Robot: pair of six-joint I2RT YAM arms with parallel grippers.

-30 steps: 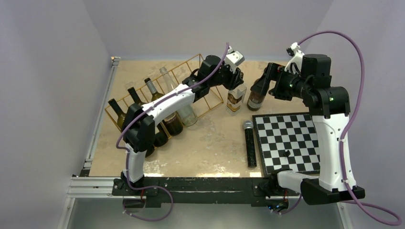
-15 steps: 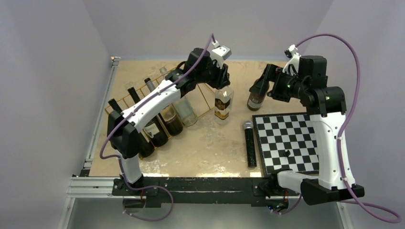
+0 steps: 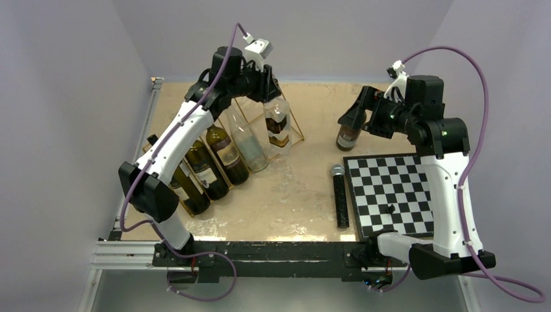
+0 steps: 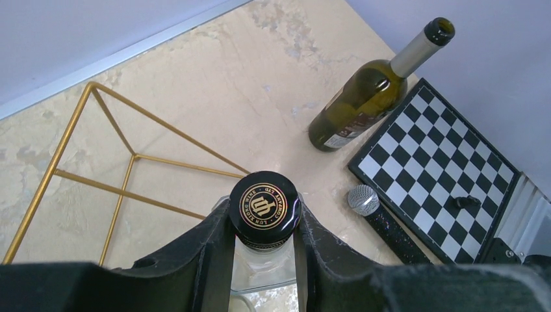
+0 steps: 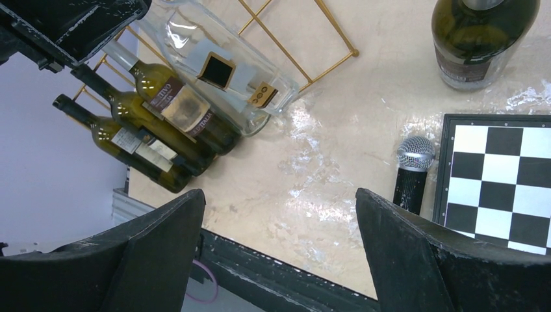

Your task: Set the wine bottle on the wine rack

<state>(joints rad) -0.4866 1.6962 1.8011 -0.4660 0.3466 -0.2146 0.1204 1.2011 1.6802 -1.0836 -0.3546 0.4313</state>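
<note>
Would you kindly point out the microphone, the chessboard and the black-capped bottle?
microphone (image 3: 340,201): top external view, on its handle.
chessboard (image 3: 397,179): top external view, on a bare square.
black-capped bottle (image 4: 264,205): left wrist view, on its cap.

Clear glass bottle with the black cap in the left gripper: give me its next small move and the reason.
Probably lower the clear glass black-capped bottle and tip it into the empty end slot of the slanted gold wire rack. The left gripper clamps its cap, and it hangs upright at the rack's bare right end.
</note>
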